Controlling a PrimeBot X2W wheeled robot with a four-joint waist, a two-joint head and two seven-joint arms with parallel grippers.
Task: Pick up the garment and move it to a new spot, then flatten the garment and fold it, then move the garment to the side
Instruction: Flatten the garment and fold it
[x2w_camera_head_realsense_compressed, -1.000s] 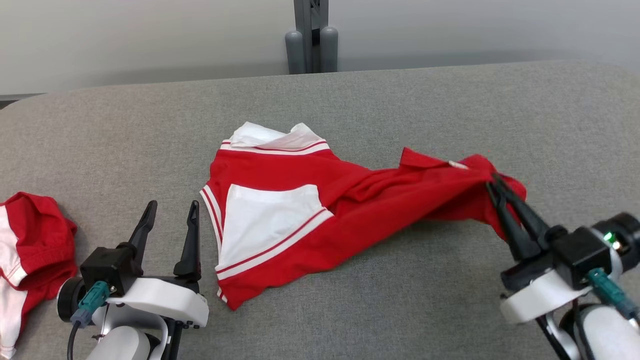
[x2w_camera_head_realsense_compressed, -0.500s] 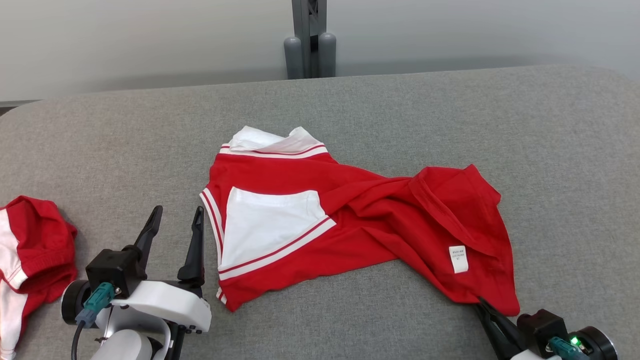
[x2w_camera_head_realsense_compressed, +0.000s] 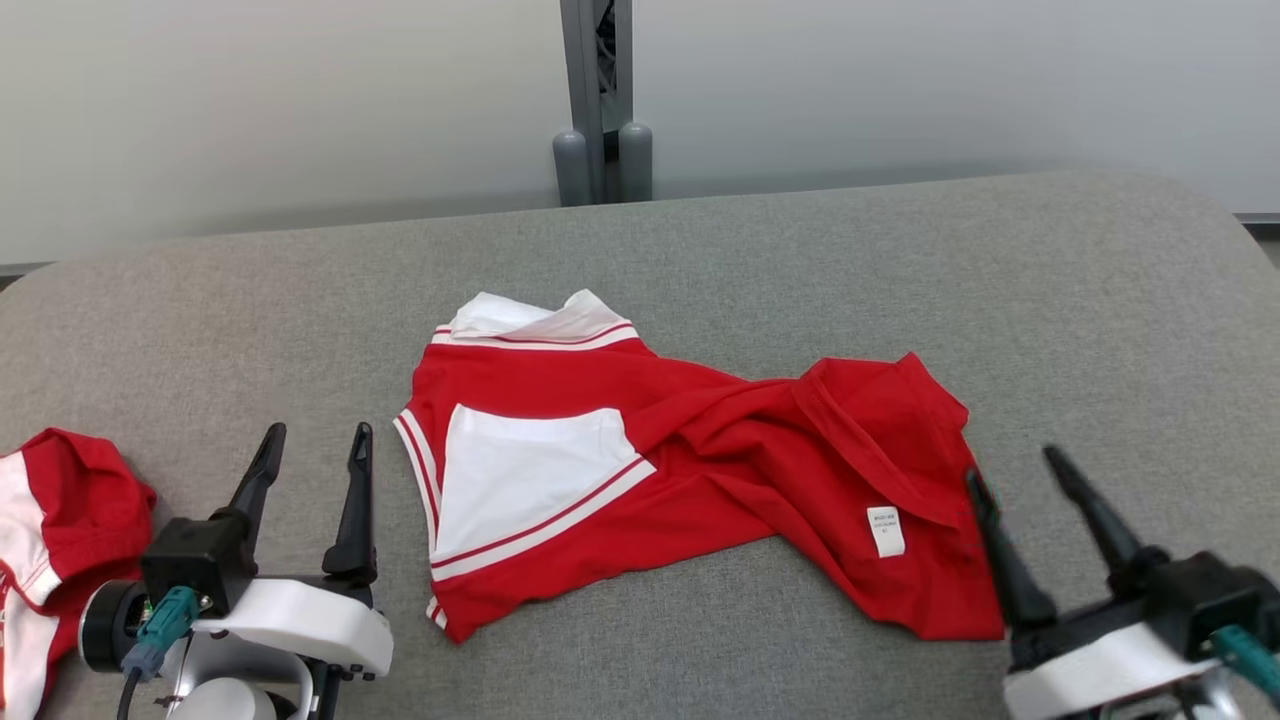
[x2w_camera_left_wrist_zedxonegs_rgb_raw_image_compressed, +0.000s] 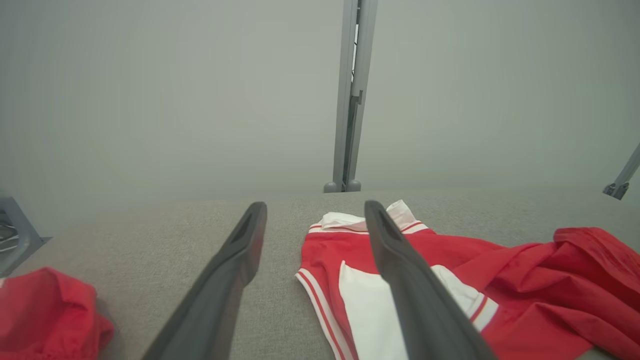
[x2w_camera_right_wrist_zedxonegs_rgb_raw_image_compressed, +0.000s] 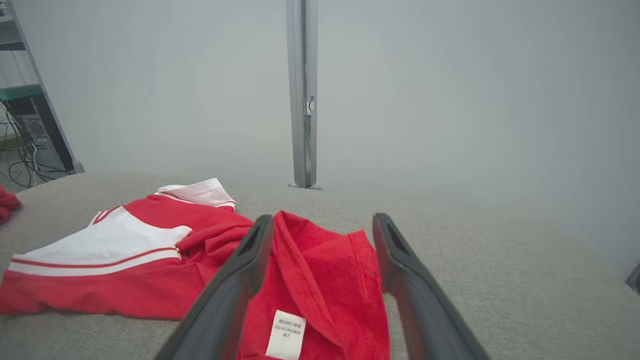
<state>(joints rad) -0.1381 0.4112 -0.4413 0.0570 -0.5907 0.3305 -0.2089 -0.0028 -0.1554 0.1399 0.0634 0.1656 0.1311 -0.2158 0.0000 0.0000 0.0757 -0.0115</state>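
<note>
garment (x2w_camera_head_realsense_compressed: 680, 470) mid-table (x2w_camera_head_realsense_compressed: 800, 260), right half bunched, label (x2w_camera_head_realsense_compressed: 884, 530) up | right gripper (x2w_camera_head_realsense_compressed: 1012, 465) fingers spread, empty, at bunched end, likely poised to regrasp for flattening | left gripper (x2w_camera_head_realsense_compressed: 317, 432) spread, empty, beside garment's left edge

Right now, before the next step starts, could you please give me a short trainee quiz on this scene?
1. True or false: the right gripper's jaws are shut on the garment.
2. Where is the white label? A) on the garment's red end nearest the right gripper; B) on its white panel; C) off the garment, on the bare cloth of the table.
3. What lies on the grey table to the left of the left gripper?

Key: 1. False, the jaws stand open, empty. 2. A. 3. A second red-and-white garment.
</note>
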